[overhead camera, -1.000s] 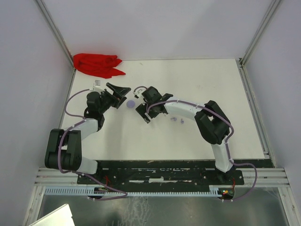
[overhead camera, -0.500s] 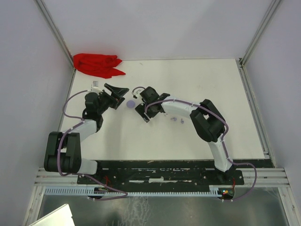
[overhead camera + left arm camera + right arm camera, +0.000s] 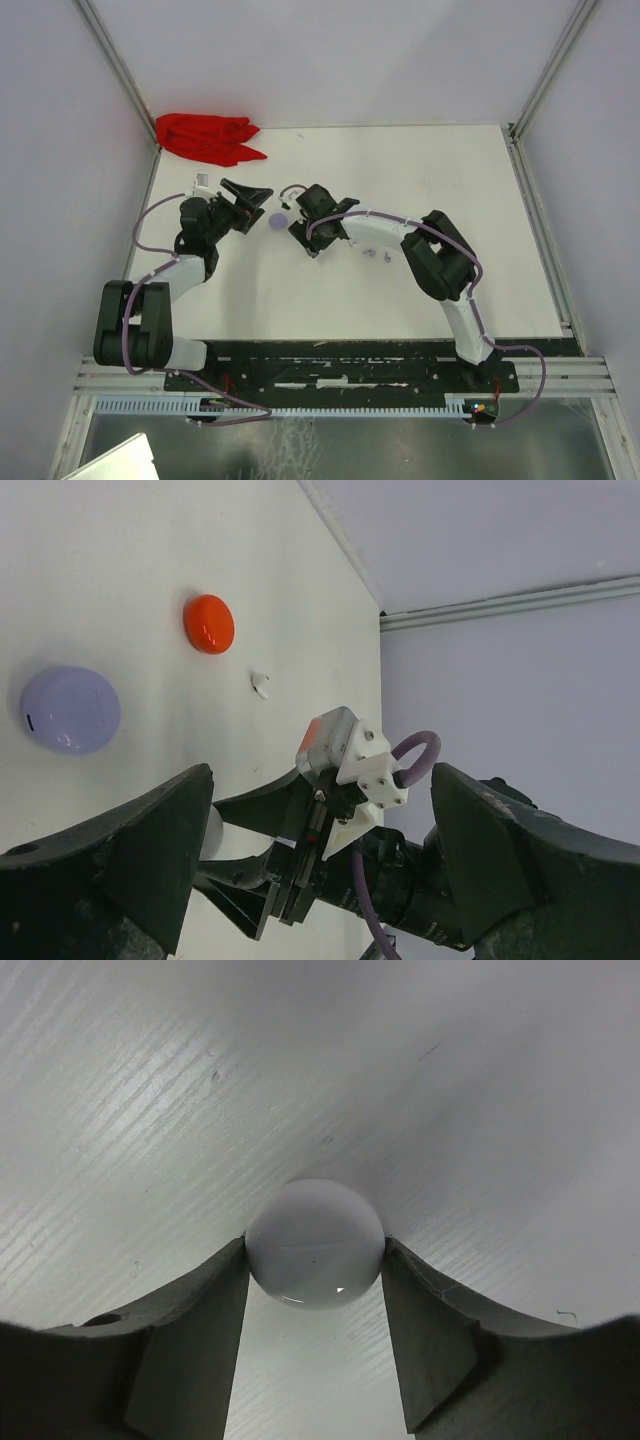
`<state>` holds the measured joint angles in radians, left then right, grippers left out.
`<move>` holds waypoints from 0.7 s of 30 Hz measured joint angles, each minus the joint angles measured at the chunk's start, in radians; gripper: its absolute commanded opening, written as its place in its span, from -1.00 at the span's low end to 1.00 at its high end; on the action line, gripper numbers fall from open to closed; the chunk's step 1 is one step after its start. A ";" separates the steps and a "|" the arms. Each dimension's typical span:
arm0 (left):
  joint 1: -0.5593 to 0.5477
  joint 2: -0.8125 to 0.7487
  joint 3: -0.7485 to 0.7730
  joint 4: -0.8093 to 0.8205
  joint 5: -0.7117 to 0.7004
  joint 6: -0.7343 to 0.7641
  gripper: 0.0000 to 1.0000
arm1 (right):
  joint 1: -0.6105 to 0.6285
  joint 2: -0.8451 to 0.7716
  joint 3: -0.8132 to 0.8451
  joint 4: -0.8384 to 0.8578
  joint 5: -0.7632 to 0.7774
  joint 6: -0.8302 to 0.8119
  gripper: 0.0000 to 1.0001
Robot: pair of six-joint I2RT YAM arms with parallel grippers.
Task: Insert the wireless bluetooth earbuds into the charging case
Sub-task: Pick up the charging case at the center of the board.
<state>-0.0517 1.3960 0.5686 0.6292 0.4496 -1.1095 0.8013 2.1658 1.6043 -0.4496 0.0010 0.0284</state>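
In the right wrist view a round white charging case (image 3: 315, 1242) lies on the table, with my right gripper (image 3: 315, 1250) shut on it, a fingertip touching each side. From above, that gripper (image 3: 300, 235) sits at mid table, just right of a round purple case (image 3: 279, 219). Two tiny purple earbuds (image 3: 376, 255) lie beside the right forearm. My left gripper (image 3: 257, 203) hangs open to the left of the purple case, holding nothing. The left wrist view shows the purple case (image 3: 70, 710), a round red case (image 3: 209, 623) and one small white earbud (image 3: 261, 684) on the table.
A crumpled red cloth (image 3: 205, 138) lies at the table's far left corner. The right arm's wrist and white camera mount (image 3: 360, 770) fill the space between my left fingers (image 3: 130, 860). Walls close in the table on three sides.
The right jaws have narrowed onto the white case, and the right wrist has shifted slightly left. The left arm has drawn back a little.
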 measured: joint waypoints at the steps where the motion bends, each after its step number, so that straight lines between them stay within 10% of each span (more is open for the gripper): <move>1: 0.000 0.000 0.000 0.000 0.000 0.000 0.89 | 0.000 0.001 0.001 0.000 0.000 0.000 0.11; 6: 0.000 -0.001 -0.002 0.000 0.000 0.000 0.88 | 0.000 0.003 0.005 0.000 0.007 0.001 -0.29; 21: -0.007 -0.011 -0.019 0.051 0.090 0.007 0.85 | -0.113 -0.274 -0.313 0.261 -0.088 0.000 -0.35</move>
<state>-0.0586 1.3849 0.5495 0.6804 0.5400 -1.1023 0.6884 1.8915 1.2915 -0.1883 -0.0872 0.0284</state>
